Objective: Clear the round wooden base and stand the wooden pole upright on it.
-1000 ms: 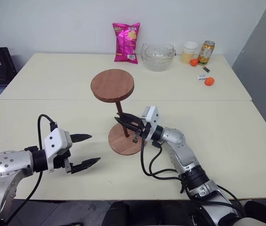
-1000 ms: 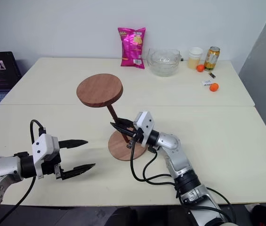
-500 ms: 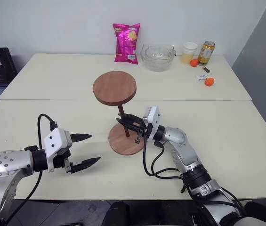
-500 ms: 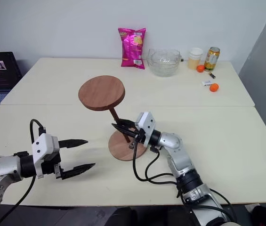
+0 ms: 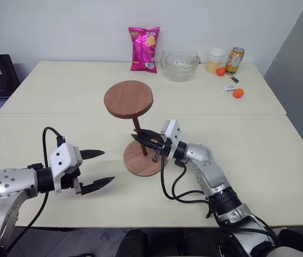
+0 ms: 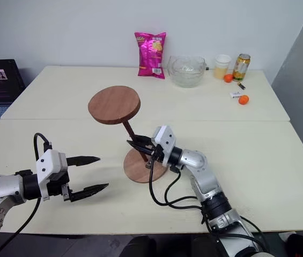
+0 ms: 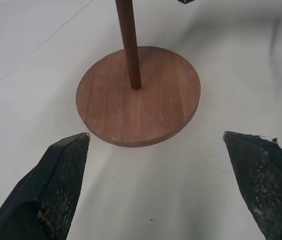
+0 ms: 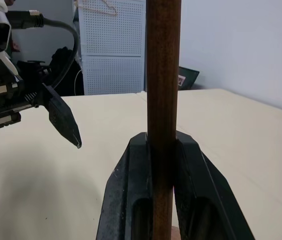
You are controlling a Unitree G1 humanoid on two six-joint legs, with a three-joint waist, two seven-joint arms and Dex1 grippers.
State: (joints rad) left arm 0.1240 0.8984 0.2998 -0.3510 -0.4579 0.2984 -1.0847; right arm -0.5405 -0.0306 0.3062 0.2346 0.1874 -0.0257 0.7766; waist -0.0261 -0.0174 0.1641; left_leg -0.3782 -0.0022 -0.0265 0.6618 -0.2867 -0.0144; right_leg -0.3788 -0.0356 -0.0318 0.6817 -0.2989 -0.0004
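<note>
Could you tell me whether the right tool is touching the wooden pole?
Touching. In the right wrist view, the right tool has both fingers pressed against the wooden pole, with no gap on either side.

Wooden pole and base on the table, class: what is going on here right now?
The right end effector is shut on the slim dark-brown wooden pole, whose lower end sits at the centre of the flat round reddish-brown wooden base, with its fixed disc on top. The pole leans slightly. The left end effector is open beside the base, touching nothing.
</note>
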